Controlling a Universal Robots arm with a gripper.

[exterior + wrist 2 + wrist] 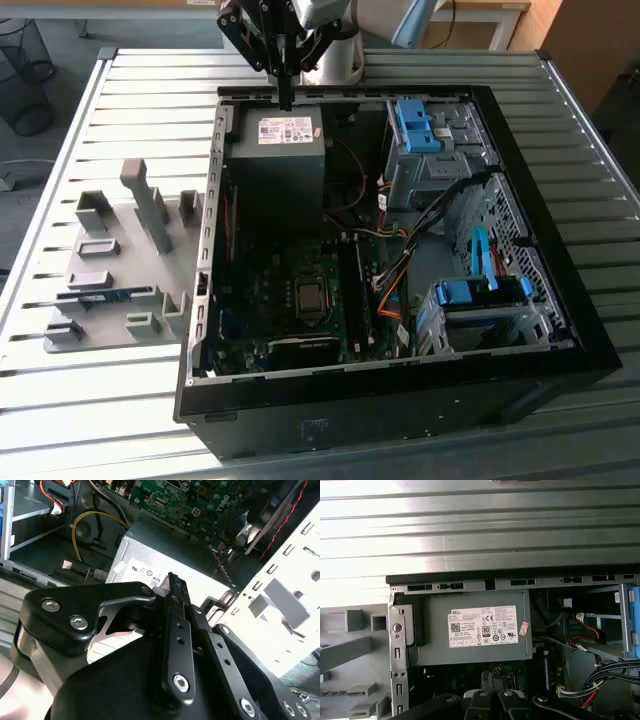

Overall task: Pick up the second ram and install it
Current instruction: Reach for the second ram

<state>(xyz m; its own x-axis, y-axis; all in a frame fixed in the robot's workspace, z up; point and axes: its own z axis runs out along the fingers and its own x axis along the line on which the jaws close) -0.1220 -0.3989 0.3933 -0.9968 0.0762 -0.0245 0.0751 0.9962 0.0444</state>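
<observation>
My pincer (286, 97) hangs over the far rim of the open computer case (400, 400), just above the power supply (277, 160). Its fingers are pressed together with nothing between them. The second ram (103, 296) sits in the grey holder tray (130, 255) on the table, well apart from me, at the exterior view's left of the case.

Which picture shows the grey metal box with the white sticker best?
The first wrist view: the grey metal power supply box lies nearly whole, sticker facing the camera. The exterior view shows it smaller. In the second wrist view the black gripper covers part of it.
</observation>
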